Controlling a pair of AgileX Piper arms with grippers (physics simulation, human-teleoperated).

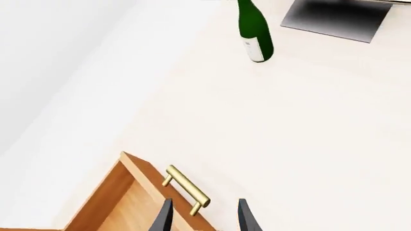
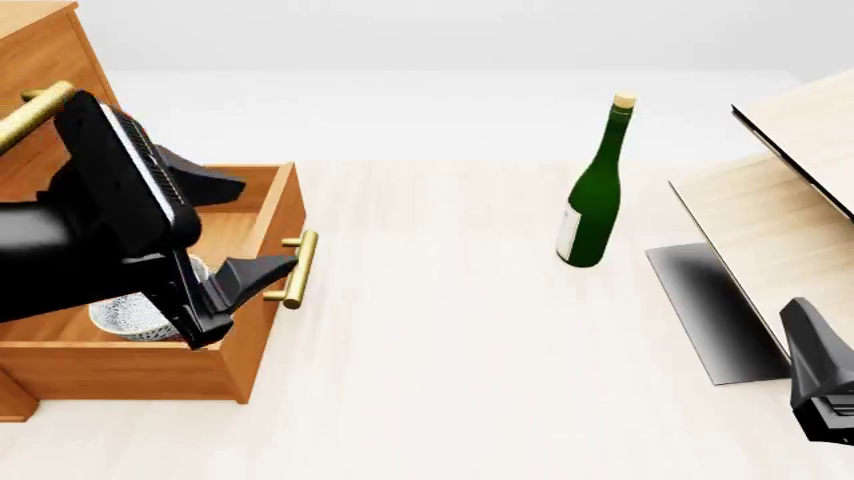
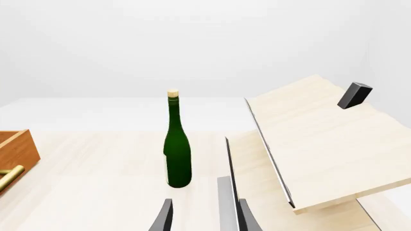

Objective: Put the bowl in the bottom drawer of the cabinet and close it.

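Observation:
The cabinet (image 2: 40, 60) stands at the left with its bottom drawer (image 2: 260, 250) pulled open. Inside that drawer sits the speckled bowl (image 2: 123, 318), partly hidden behind my left arm. My left gripper (image 2: 230, 230) hovers open just above the drawer's front edge, holding nothing. In the left wrist view its fingers (image 1: 163, 217) straddle the drawer front beside the brass handle (image 1: 186, 189). The handle (image 2: 302, 270) faces the table's middle. At the lower right edge my right gripper (image 2: 817, 370) shows only in part. In its wrist view the right gripper (image 3: 204, 217) is open and holds nothing.
A green bottle (image 2: 593, 190) stands upright mid-table, right of the drawer. A pale wood structure (image 2: 801, 200) with a dark panel (image 2: 714, 310) fills the right side. An upper drawer's brass handle (image 2: 34, 115) juts out above my left arm.

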